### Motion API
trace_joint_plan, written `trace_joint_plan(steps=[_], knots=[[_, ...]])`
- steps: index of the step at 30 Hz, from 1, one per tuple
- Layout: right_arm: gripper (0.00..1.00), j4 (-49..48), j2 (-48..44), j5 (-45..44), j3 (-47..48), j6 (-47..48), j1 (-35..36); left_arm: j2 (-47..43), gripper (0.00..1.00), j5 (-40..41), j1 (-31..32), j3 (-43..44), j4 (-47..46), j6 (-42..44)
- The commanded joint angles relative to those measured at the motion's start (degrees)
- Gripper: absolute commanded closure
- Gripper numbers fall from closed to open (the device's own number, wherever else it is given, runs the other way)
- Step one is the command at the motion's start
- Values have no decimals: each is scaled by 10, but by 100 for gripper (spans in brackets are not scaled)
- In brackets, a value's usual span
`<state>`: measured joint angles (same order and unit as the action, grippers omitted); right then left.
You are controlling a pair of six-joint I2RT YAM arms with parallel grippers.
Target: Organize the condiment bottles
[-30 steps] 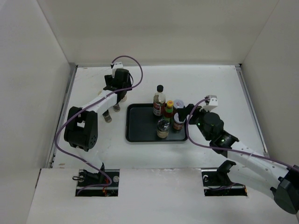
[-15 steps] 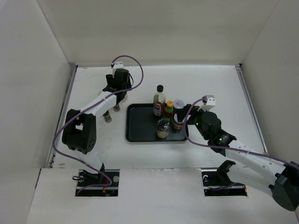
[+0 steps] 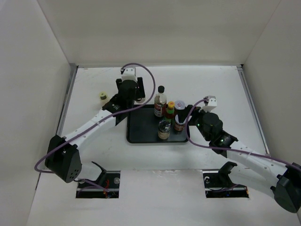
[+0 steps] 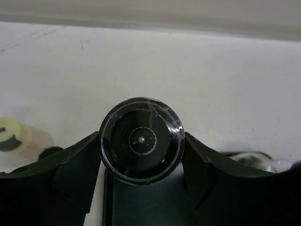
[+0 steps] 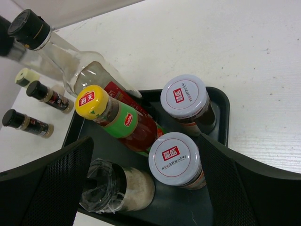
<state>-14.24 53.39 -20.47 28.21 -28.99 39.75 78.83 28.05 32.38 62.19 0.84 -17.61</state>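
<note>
Top external: left arm [image 3: 94,125] outstretched to tray [image 3: 141,128], left tool [image 4: 141,151] tight around dark-lidded jar [image 4: 141,140]; right tool [image 5: 146,155] agape, empty.

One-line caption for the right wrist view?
Open right claw above five condiment bottles standing in the black tray.

The white table [image 3: 211,84] is walled along its far, left and right edges. A flat black rectangular tray [image 3: 141,129] lies directly on it at about the middle, its long sides parallel to the near edge. Left of the tray, toward the far left corner, a yellow-lidded jar [image 3: 100,96] rests on the bare surface, well apart from the tray. The right wrist view shows a dark-capped jar [image 5: 47,97] and a second dark-capped jar [image 5: 28,123] on the table between that jar and the tray's left side.
</note>
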Motion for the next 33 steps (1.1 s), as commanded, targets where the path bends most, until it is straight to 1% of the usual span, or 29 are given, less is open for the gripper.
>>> trace_joint_plan(steps=[1, 6, 10, 14, 23, 25, 28, 30, 33], knots=[[5, -34, -4, 5, -1, -6, -2, -24, 54, 7, 29, -42, -37, -23], [5, -34, -3, 4, -2, -5, -1, -28, 55, 4, 68, -84, -52, -42], [5, -37, 2, 5, -3, -7, -6, -2, 55, 4, 81, -98, -72, -52], [5, -38, 5, 3, -2, -6, -5, 19, 55, 2, 84, -105, -101, -53], [5, -38, 6, 5, -3, -5, -8, 55, 54, 8, 86, -102, -111, -42], [5, -38, 7, 5, -3, -5, -8, 59, 50, 8, 86, -103, -114, -42], [5, -38, 11, 6, -2, -5, -7, 56, 38, 9, 88, -108, -114, -41], [5, -38, 11, 4, -2, -5, -6, 48, 28, 14, 89, -114, -117, -41], [5, -38, 12, 6, -2, -5, -7, 28, 19, 16, 90, -122, -117, -38]])
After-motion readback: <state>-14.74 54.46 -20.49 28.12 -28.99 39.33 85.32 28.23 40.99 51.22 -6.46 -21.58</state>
